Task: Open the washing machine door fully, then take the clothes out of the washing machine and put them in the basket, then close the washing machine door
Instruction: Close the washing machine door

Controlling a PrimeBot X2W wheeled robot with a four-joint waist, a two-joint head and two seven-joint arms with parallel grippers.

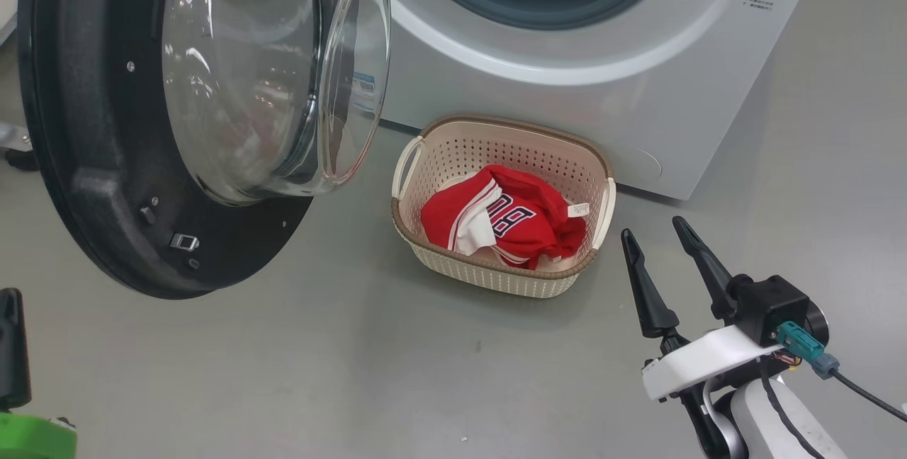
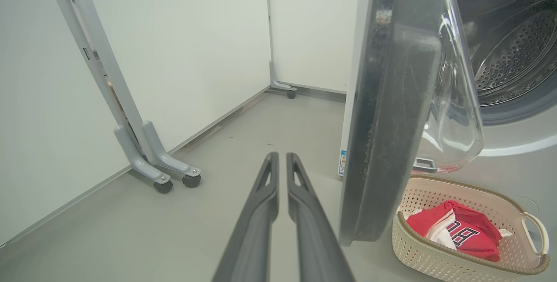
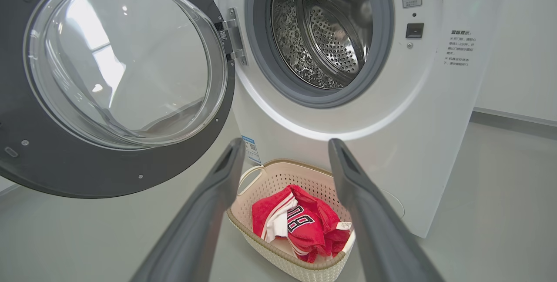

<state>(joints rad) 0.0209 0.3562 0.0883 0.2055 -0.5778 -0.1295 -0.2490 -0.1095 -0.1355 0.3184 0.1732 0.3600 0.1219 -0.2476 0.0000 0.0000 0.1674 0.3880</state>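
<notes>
The washing machine (image 1: 567, 91) stands with its door (image 1: 85, 126) swung wide to the left, matte black inner side and glass bowl facing me. Its steel drum (image 3: 322, 34) looks empty. The cream basket (image 1: 510, 122) sits on the floor against the machine's front, with the red clothes (image 1: 510, 222) bunched inside, white numerals up. My right gripper (image 1: 653, 227) hovers open and holding nothing just right of the basket. My left gripper (image 2: 282, 156) is shut on nothing, low over the floor left of the door's edge (image 2: 391, 121).
White partition panels on grey castor feet (image 2: 152, 160) stand along the left, behind the door. Bare grey floor (image 1: 425, 374) stretches in front of the basket and to the right of the machine.
</notes>
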